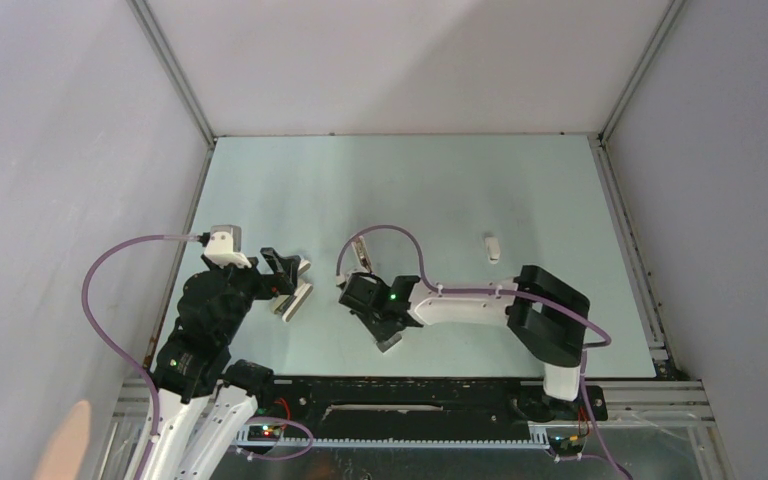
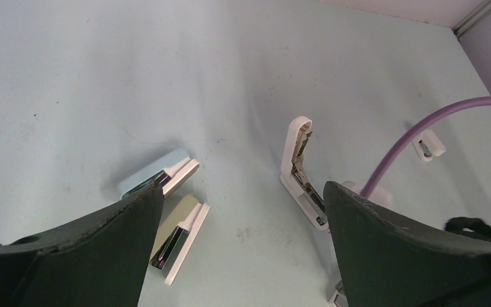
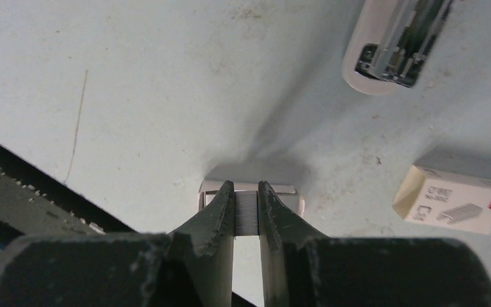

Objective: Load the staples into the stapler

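Observation:
The white stapler [image 1: 360,252] lies hinged open on the table, its metal channel showing in the left wrist view [image 2: 299,171] and at the top of the right wrist view [image 3: 396,41]. My right gripper [image 3: 246,189] is shut on the grey block of staples [image 3: 246,214], right above a small open white tray [image 3: 288,189] on the table. From above, this gripper [image 1: 388,335] sits just in front of the stapler. My left gripper [image 2: 243,192] is open and empty, high over the table to the left of the stapler [image 1: 288,272].
Two larger silver-and-white bars [image 2: 169,174] [image 2: 180,240] lie by the left finger. A small white box with a red mark [image 3: 454,201] lies right of the tray. A short white stub [image 1: 493,247] lies at the right. A purple cable [image 2: 415,131] crosses above the stapler.

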`<state>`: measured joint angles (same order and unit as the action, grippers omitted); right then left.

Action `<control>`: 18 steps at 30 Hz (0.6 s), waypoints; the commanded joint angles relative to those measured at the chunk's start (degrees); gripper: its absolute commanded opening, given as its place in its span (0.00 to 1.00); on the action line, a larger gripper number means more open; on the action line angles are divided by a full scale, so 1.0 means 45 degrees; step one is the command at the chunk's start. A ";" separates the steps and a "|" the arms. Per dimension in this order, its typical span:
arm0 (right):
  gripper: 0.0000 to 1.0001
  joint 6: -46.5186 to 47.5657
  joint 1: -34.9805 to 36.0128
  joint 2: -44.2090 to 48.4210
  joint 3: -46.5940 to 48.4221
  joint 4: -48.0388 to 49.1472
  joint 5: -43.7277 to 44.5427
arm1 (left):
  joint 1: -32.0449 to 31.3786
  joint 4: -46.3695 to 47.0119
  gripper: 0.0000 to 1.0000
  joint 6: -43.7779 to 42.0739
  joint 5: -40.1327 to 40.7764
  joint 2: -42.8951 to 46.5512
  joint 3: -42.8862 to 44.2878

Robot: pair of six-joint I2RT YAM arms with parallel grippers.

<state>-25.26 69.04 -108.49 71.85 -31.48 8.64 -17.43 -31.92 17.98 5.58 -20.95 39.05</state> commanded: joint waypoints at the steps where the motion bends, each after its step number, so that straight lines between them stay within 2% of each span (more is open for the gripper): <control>1: 0.08 0.0007 0.0085 0.1459 0.0082 -0.0152 0.0679 | 0.0122 0.0310 0.98 0.0067 -0.0167 -0.0083 0.0000; 10: 0.07 -0.0209 0.0119 0.2380 -0.0520 0.0039 0.1763 | 0.0124 0.0317 0.98 0.0068 -0.0167 -0.0068 0.0004; 18: 0.07 -0.1223 -0.0417 0.3158 -0.2218 0.0727 0.3045 | 0.0128 0.0334 0.98 0.0068 -0.0193 -0.0071 -0.0007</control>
<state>-27.11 68.62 -97.73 64.93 -30.94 16.99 -17.43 -31.92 17.98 5.58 -20.95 39.05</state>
